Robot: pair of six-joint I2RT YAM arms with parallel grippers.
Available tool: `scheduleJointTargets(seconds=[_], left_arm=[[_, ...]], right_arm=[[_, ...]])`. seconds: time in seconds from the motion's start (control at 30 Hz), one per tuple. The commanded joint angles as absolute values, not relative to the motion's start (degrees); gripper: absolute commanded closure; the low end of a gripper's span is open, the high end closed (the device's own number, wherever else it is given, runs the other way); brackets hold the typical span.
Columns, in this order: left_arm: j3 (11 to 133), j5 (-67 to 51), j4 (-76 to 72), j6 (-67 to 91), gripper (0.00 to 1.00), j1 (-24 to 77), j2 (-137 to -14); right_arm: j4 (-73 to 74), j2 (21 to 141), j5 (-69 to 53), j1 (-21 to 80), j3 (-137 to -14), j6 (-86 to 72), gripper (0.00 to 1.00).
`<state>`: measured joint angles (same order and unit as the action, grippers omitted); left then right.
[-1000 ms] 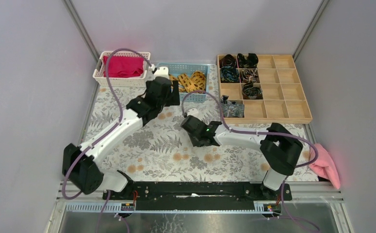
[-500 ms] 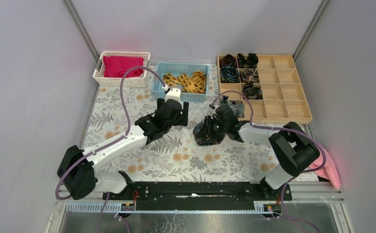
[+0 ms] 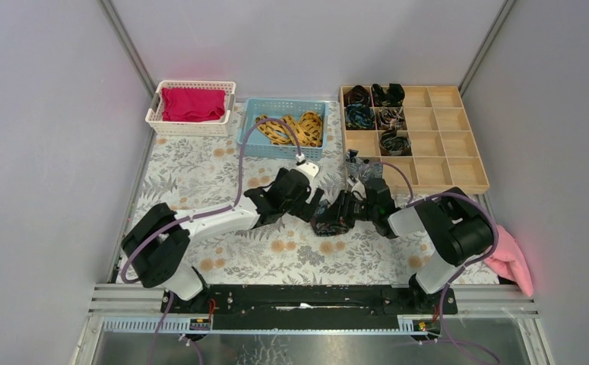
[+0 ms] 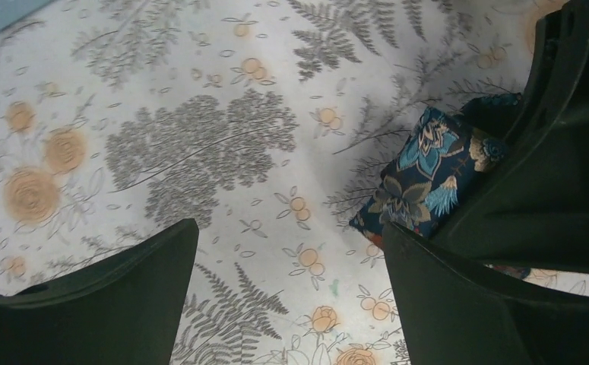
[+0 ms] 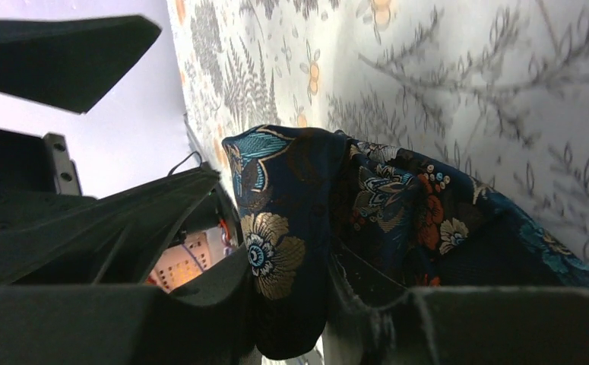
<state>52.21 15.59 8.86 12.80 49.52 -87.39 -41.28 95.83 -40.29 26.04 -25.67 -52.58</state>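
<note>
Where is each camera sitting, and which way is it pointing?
Top external: above and behind the bases, facing down on the table; both arms show whole.
Left wrist: on the left arm, facing down past its open left gripper at the cloth; its two fingers show.
Right wrist: on the right arm, facing low along the table; the right gripper, shut on the cloth, shows.
Shared: all three see the cloth.

The cloth (image 4: 420, 179) is woven brocade with a faint sheen, its flowers in shinier thread. The left claw (image 4: 289, 228) and right claw (image 3: 335, 220) are matt black plastic. The table (image 3: 200, 175) wears a matt printed cover. The tray (image 3: 444, 143) is smooth pale wood; the white basket (image 3: 188, 128), plastic lattice.
</note>
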Motion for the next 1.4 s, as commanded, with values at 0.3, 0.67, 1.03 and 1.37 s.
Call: scheduleJointTargets(seconds=[0.3,0.67,1.03,1.37], left_arm=[[53.97,7.86,5.1,8.5,0.01,51.58,-87.26],[53.21,1.24,4.07,21.65,0.01,51.59,-88.06],[41.42,-4.91,-6.86,27.9,0.01,51.57,-84.72],[36.59,-4.83,-14.46,41.4,0.01,48.79,-81.93]], right_arm=[[-60.68,102.29,-43.1,23.67,-10.41,-69.44,0.89],[-96.14,123.19,-44.02,23.28,-3.88,-83.67,0.91],[-93.18,125.02,-43.97,23.06,-6.72,-81.15,0.9],[-90.79,123.69,-45.62,23.29,-10.81,-81.47,0.9]])
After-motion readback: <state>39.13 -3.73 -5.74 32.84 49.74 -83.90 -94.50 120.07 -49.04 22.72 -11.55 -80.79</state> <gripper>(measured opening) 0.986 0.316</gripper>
